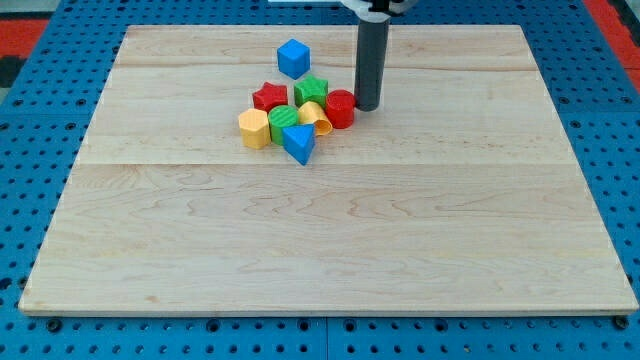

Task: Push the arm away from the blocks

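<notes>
My tip (367, 107) rests on the wooden board (320, 230), touching or just right of the red cylinder (341, 108). That cylinder is the right end of a tight cluster: a green star (312, 90), a red star (269, 97), a yellow arch-like block (316, 117), a green block (284, 123), a yellow hexagon (255, 128) and a blue triangle (299, 143) at the cluster's bottom. A blue cube (292, 57) stands apart, above the cluster toward the view's top.
The board lies on a blue pegboard surface (30, 120). The arm's white mount (375, 8) enters from the view's top edge above the rod.
</notes>
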`<act>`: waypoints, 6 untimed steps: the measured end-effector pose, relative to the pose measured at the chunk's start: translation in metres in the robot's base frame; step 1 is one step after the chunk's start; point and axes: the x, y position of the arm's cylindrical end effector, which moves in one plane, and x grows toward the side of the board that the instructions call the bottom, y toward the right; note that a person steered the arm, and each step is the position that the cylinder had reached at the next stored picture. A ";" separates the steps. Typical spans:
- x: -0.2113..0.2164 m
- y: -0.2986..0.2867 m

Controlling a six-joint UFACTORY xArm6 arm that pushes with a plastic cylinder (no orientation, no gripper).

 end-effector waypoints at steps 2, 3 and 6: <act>0.030 -0.010; 0.057 0.039; -0.024 0.086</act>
